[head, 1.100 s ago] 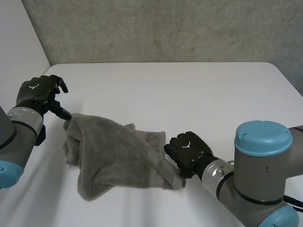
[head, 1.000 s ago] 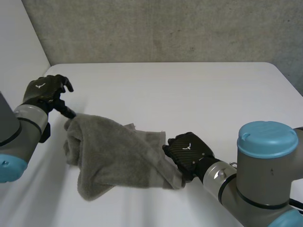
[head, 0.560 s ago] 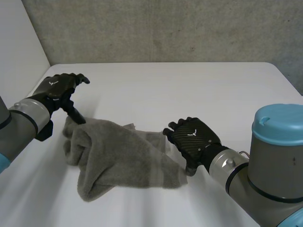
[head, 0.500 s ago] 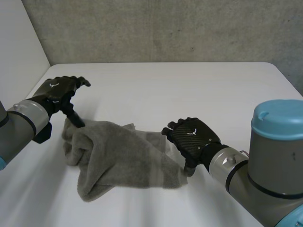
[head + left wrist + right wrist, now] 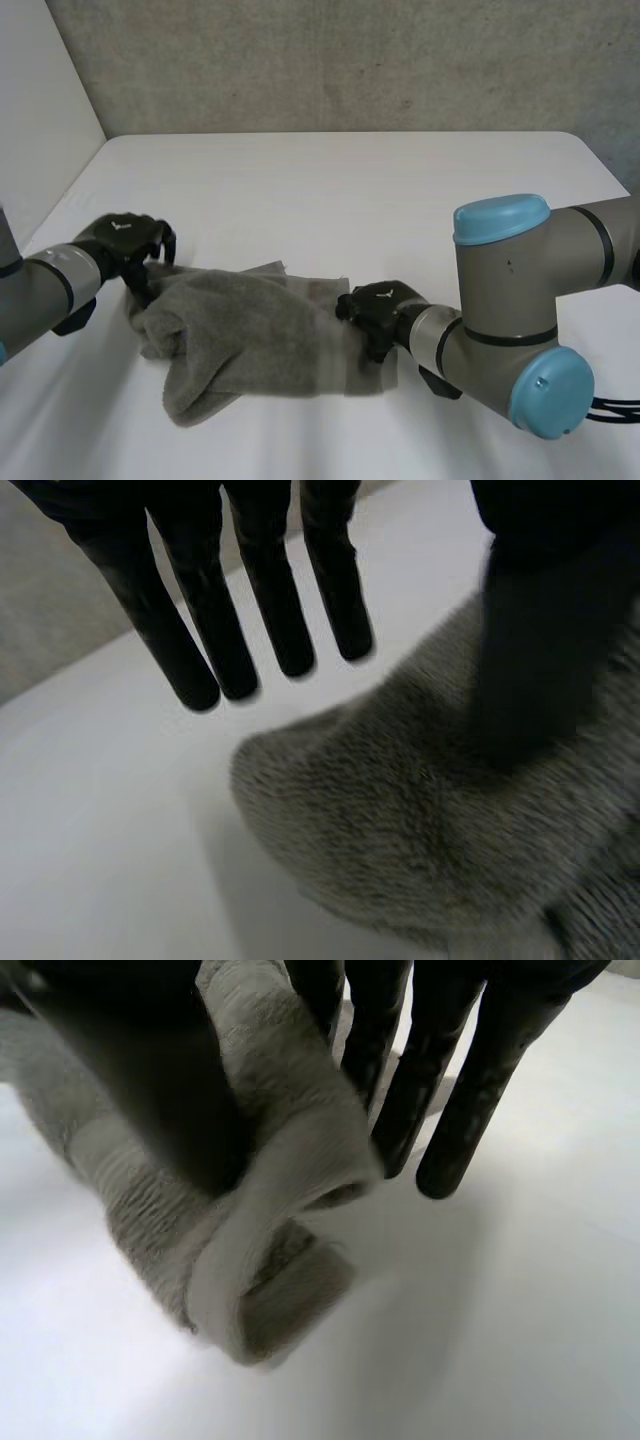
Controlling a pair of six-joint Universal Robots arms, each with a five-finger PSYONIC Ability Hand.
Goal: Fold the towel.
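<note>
Towel lies crumpled on desk. Left hand splayed, thumb resting on its edge; right hand pinches its banded corner.

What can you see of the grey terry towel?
The grey terry towel lies crumpled and loosely folded on the white table, with a woven band at one end. The right hand pinches that banded end between thumb and straight fingers; the left hand has its thumb on the opposite end, fingers straight.
</note>
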